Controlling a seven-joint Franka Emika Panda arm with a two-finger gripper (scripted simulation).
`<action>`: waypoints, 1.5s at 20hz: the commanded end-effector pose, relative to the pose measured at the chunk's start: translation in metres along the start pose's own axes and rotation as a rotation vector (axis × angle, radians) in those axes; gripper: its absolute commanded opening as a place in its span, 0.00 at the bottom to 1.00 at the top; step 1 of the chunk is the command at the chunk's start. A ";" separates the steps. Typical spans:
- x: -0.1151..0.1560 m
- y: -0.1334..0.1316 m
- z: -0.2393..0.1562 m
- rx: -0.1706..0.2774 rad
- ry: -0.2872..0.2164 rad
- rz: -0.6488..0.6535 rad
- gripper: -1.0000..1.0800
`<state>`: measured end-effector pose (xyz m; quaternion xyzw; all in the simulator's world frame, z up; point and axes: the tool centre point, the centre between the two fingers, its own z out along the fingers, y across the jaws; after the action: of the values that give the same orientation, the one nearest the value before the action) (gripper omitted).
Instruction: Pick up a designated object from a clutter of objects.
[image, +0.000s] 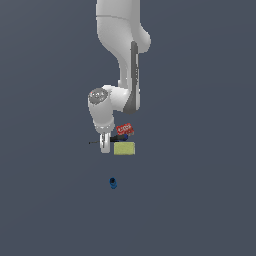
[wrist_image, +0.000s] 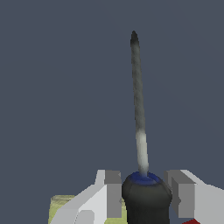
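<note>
Straddling the screwdriver (wrist_image: 139, 113) at its black-and-blue handle, my gripper (wrist_image: 146, 194) sits low over the clutter, fingers (wrist_image: 113, 194) close on either side; I cannot tell if they touch. I judge this the grasp step: squeeze, then lift straight, clear of the yellow-green block (image: 124, 148) and red box (image: 124, 129).

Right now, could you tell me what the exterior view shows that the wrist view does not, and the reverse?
Only the exterior view shows the small blue cylinder lying apart from the others, the print on the red box, and the arm above.

Only the wrist view shows the claw fingers flanking the screwdriver handle, with its full shaft.

Both show the screwdriver, the yellow-green block and a bit of red box.
</note>
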<state>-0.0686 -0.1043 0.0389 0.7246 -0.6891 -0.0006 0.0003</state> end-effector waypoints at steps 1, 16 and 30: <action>0.002 -0.006 -0.012 0.001 0.000 0.000 0.00; 0.024 -0.064 -0.127 0.000 0.004 0.002 0.00; 0.045 -0.126 -0.239 0.000 0.003 0.000 0.00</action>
<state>0.0535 -0.1415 0.2666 0.7244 -0.6894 0.0006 0.0011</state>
